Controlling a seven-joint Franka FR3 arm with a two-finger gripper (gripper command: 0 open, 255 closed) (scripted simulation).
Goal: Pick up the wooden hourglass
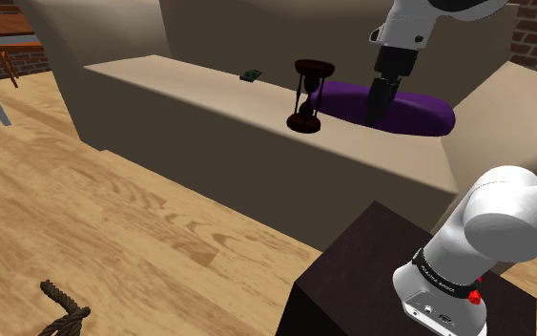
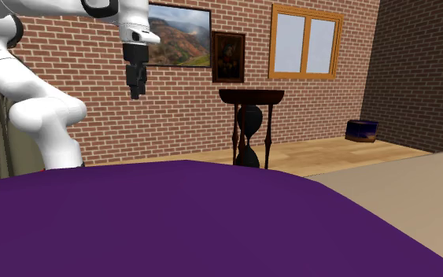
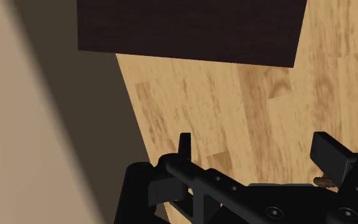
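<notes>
Standing upright on the beige seat [image 1: 190, 88] just beside the purple cushion [image 1: 423, 113], the dark hourglass [image 1: 310, 95] would best be neared level by the gripper [image 1: 379, 113], its fingers apart, and clasped around its posts without being tipped.

- The hourglass [image 1: 308, 95] is dark brown, with round top and bottom plates joined by slim posts around dark glass pinched at the waist.
- It stands upright on its base, untouched.
- It rests on the beige sofa seat [image 1: 190, 91] near the front edge, just beside the end of the purple cushion [image 1: 419, 115] on the shoulder view's left.
- In the second exterior view the cushion hides its base.
</notes>
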